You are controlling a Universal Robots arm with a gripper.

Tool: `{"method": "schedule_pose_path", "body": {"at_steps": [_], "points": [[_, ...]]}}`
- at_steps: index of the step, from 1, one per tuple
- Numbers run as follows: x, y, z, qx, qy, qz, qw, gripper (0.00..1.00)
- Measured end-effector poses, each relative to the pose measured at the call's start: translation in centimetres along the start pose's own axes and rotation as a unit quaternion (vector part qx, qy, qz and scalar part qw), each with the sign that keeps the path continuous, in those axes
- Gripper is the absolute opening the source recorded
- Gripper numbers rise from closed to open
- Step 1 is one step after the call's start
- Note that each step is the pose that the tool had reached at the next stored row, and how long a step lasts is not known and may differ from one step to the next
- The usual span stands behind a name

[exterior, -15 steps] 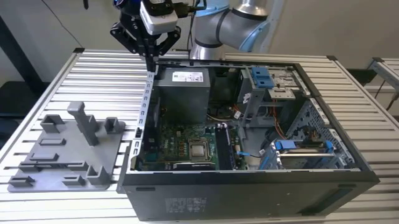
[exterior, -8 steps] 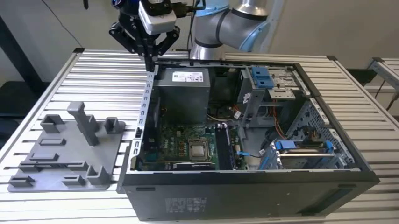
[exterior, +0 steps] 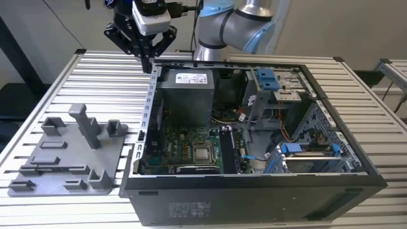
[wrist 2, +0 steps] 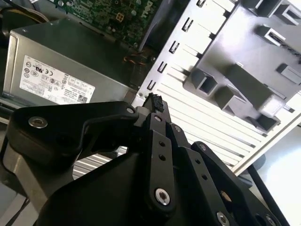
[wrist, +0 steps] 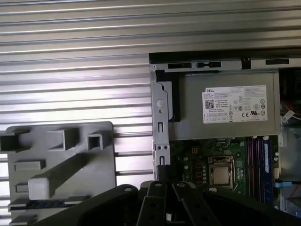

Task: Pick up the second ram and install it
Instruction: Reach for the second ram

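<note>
Two black metal fingers point(wrist 2: 159, 141) of the gripper point(exterior: 148, 66) are pressed tip to tip with nothing between them. The gripper hangs over the side wall of the open black computer case point(exterior: 254, 202), just beside the grey metal power supply box point(exterior: 184, 95). A thin blue stick, likely the second ram point(wrist: 266, 160), stands in the memory slots next to the silver processor socket point(wrist: 221, 173), well apart from the gripper. Can't tell if it is fully latched. Grey plastic fixture tray point(exterior: 64, 157) sits on the ribbed aluminium table point(exterior: 95, 81), at the exterior view's left.

Risks:
- Stick half-seated with one end proud gives poor contact.
- Closed tips dropping here would clip the case wall or the supply.
</note>
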State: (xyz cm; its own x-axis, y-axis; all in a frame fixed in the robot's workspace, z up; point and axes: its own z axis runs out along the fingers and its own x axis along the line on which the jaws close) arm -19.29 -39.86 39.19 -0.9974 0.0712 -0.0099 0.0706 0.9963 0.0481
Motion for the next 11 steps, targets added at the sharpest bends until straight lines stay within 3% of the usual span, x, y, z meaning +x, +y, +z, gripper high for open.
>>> {"method": "schedule_pose_path", "body": {"at_steps": [11], "points": [[2.23,-0.16,-0.03,0.0000,0.0000,0.000,1.0000,0.11]]}}
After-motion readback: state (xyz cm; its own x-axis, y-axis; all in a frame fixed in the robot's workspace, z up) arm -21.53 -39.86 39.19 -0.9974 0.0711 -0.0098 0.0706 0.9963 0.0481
